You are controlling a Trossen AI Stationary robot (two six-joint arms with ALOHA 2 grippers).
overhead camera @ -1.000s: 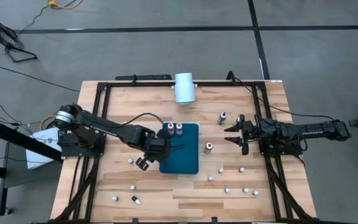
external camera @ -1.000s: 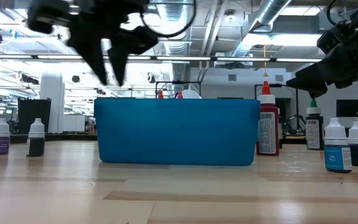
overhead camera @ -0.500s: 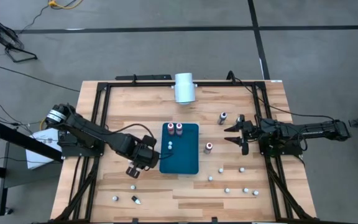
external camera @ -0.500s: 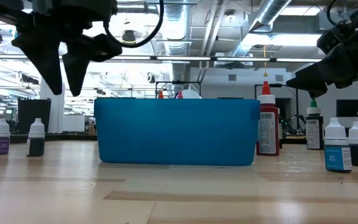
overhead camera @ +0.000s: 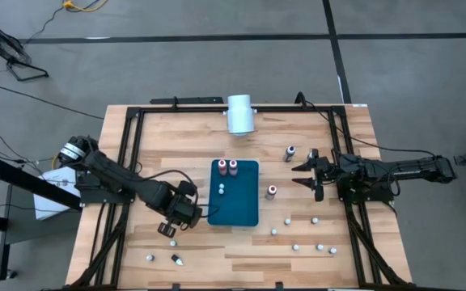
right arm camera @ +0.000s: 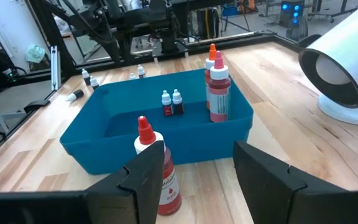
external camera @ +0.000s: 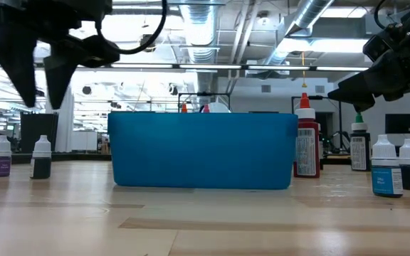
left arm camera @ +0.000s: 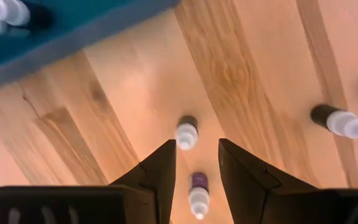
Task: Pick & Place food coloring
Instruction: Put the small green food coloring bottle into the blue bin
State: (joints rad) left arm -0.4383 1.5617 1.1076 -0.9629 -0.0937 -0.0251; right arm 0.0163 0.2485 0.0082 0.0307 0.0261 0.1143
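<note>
Food coloring bottles stand scattered on the wooden table. Two red ones (overhead camera: 227,166) and small whitish ones (overhead camera: 221,190) sit inside the teal tray (overhead camera: 245,206). Another red bottle (overhead camera: 272,191) stands just right of the tray, and several tiny ones (overhead camera: 314,242) dot the near right. My left gripper (overhead camera: 167,229) hovers open left of the tray; in its wrist view two tiny upright bottles (left arm camera: 186,132) (left arm camera: 197,194) show between the fingers, below them. My right gripper (overhead camera: 306,175) waits open at the right, with the red bottle (right arm camera: 157,168) ahead of it.
A large white cylinder (overhead camera: 239,113) lies at the far edge. A dark tiny bottle lies on its side (left arm camera: 340,121) near the left gripper. Two more small bottles (overhead camera: 150,258) (overhead camera: 176,260) sit near the near-left corner. Black frame rails run along the table's sides.
My left gripper has moved away from the tray's left side, toward the table's near-left corner, staying open above the table. It now hangs over the two tiny bottles there. The right arm has kept still.
</note>
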